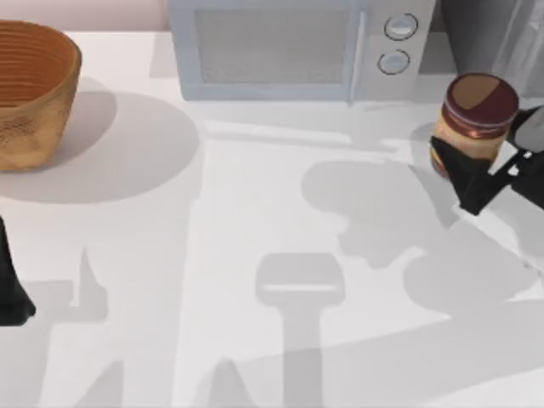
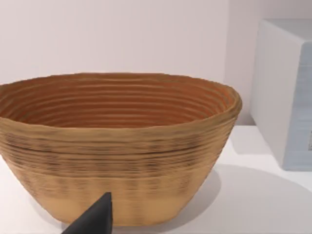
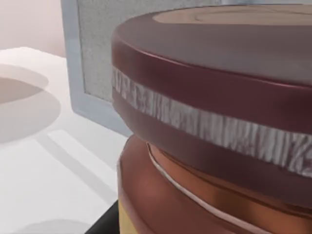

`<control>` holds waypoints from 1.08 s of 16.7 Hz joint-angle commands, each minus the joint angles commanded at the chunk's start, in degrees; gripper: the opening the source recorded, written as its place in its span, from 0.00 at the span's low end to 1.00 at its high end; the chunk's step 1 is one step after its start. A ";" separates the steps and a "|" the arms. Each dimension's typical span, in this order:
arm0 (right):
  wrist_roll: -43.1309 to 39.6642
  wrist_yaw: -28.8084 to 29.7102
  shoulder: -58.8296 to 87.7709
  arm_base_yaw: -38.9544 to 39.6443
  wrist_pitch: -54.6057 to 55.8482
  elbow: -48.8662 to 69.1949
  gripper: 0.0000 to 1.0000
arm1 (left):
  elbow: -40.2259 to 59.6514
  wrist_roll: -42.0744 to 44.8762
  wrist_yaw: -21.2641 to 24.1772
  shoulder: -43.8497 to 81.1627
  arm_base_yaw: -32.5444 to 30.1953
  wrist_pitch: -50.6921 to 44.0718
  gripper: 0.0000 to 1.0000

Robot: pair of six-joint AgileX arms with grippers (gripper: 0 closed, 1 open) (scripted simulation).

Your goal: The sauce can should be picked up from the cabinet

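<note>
The sauce can, with a maroon-brown round top and a tan-orange body, hangs above the table at the far right, just in front of the dark grey cabinet. My right gripper reaches in from the right edge and is shut on the can's lower body, one black finger showing beneath it. Up close in the right wrist view the can shows its maroon lid and a pale band. My left gripper is parked at the left edge of the table.
A pale microwave with two round knobs stands at the back centre, also seen as microwave and microwave. A woven brown basket sits at the back left, seen close as the basket.
</note>
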 joint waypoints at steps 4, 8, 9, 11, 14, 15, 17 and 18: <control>-0.04 1.19 1.55 1.13 -0.18 1.63 0.00 | 0.00 0.00 0.00 0.00 0.00 0.00 1.00; -0.04 1.19 1.55 1.13 -0.18 1.63 0.15 | 0.00 0.00 0.00 0.00 0.00 0.00 1.00; -0.04 1.19 1.55 1.13 -0.18 1.63 0.23 | 0.00 0.00 0.00 0.00 0.00 0.00 1.00; -0.04 1.19 1.55 1.13 -0.18 1.63 0.38 | 0.00 0.00 0.00 0.00 0.00 0.00 1.00; -0.04 1.19 1.55 1.13 -0.18 1.63 0.60 | 0.00 0.00 0.00 0.00 0.00 0.00 1.00; -0.04 1.19 1.55 1.13 -0.18 1.63 0.68 | 0.00 0.00 0.00 0.00 0.00 0.00 1.00; -0.04 1.19 1.55 1.13 -0.18 1.63 0.83 | 0.00 0.00 0.00 0.00 0.00 0.00 1.00; -0.04 1.19 1.55 1.13 -0.18 1.63 0.90 | 0.00 0.00 0.00 0.00 0.00 0.00 1.00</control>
